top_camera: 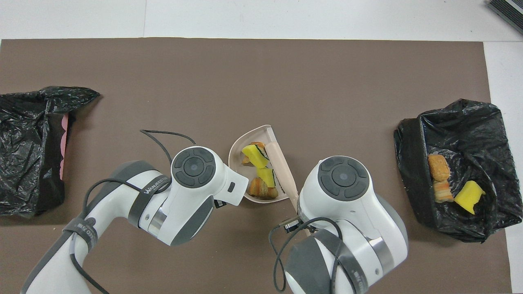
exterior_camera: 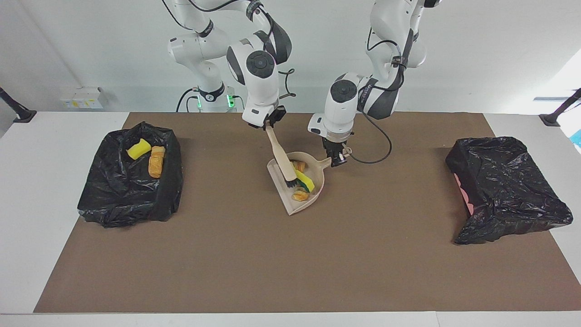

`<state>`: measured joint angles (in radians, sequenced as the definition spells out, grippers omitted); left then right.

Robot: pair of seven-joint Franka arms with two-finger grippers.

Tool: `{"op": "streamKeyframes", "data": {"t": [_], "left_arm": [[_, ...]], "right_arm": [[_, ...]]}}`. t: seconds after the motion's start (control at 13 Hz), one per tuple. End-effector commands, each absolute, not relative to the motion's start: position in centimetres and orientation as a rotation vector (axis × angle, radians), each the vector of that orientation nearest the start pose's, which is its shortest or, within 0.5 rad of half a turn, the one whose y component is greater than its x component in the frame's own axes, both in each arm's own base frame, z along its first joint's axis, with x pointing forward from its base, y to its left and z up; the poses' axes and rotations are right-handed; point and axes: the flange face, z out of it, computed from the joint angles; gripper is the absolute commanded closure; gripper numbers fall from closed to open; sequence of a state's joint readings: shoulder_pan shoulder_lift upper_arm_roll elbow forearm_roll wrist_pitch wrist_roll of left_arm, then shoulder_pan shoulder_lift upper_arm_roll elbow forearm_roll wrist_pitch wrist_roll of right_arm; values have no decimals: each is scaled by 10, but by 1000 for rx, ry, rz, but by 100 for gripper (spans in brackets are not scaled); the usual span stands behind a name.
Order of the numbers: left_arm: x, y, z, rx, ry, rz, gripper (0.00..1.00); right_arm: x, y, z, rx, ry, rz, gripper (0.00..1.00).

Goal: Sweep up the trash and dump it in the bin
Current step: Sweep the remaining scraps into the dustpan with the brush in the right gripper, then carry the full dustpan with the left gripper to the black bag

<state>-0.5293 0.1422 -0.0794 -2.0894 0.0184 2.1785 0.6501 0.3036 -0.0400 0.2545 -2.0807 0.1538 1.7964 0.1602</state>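
Your right gripper [exterior_camera: 271,124] has its fingers clenched on the top of the handle of the beige wooden-handled brush [exterior_camera: 284,158], which slants down so that its dark bristles sit inside the beige plastic dustpan [exterior_camera: 303,205]. Your left gripper [exterior_camera: 337,158] has its fingers clamped on the dustpan's short handle.

The dustpan rests on the brown mat [exterior_camera: 290,263] that covers the worktop, about midway between the two ends and toward the robots' edge. Inside it you have four pieces of trash bunched against the bristles: two yellow sponge pieces with green backing [top_camera: 255,152] and two tan-orange bread-like lumps [top_camera: 262,190].

The black bag-lined bin at the right arm's end [exterior_camera: 109,200] of the worktop holds three more scraps: a yellow sponge piece [exterior_camera: 139,148] and, seen from overhead, two bread-like lumps [top_camera: 439,179] lying end to end beside it.

At the left arm's end sits a second black bag-lined bin [exterior_camera: 508,190], with a bit of pink showing along its side; you cannot see any trash in it.
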Motion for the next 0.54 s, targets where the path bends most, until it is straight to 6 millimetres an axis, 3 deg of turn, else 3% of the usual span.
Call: {"op": "streamKeyframes", "data": {"t": [0.0,0.23,0.46], "left_arm": [[482,-291,354,-2476,1932,45,100],[497,-270,354,-2461,1957,3,100],[506,-255,359,-2458,1977,-20,100]], "right_arm": [[410,282,448,-3037,-423,449,100],[406,281,455,-3046,-403,454,100],[386,302,461,-3078,-338,433,100]]}}
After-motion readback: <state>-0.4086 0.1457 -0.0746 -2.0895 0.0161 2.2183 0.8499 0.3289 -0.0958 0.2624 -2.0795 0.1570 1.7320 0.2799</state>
